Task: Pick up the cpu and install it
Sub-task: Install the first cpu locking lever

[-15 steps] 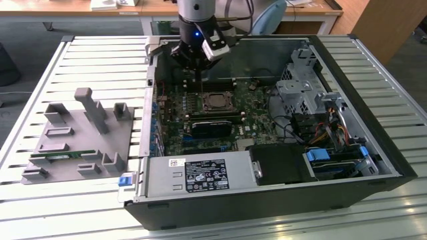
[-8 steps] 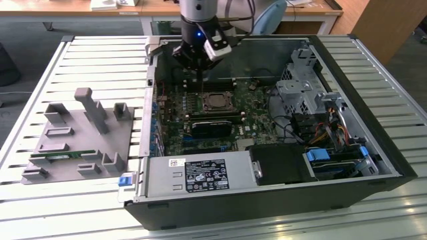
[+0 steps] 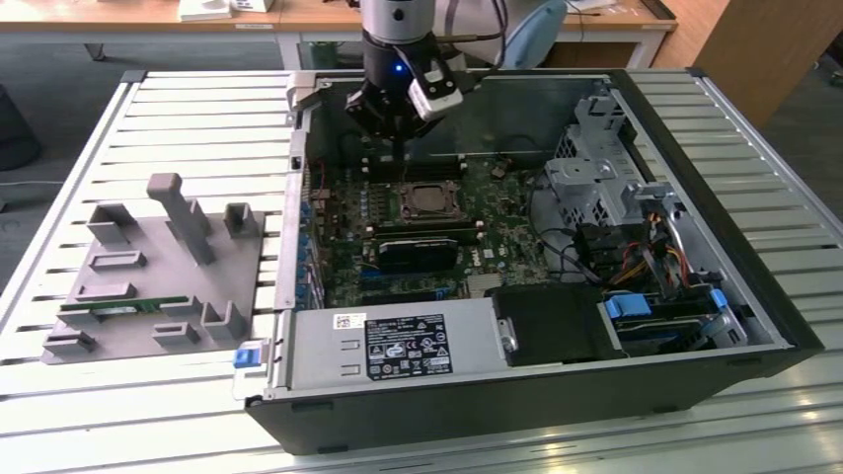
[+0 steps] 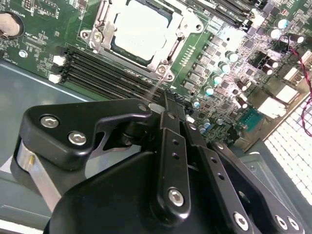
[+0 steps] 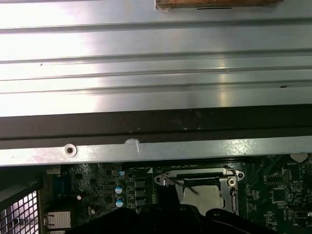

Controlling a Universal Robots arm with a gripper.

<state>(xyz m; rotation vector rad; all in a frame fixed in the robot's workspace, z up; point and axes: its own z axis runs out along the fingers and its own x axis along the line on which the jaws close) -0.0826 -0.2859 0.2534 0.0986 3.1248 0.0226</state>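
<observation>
CPU seated flat in its socket, gripper above and behind it.

Near the exterior camera, the open case (image 3: 527, 395) lies on the slatted table (image 3: 158, 118). Mid-board (image 3: 461, 212), the cpu (image 3: 428, 198) lies flat in the socket frame (image 4: 97, 22), a square with no long axis, pale silver on top (image 4: 141, 27), framed by metal on all sides, open room above. Beyond it the gripper (image 3: 395, 133) hangs near the case's far wall; its fingers are shut on nothing. A grey fixture (image 3: 158, 267) sits well apart.
</observation>
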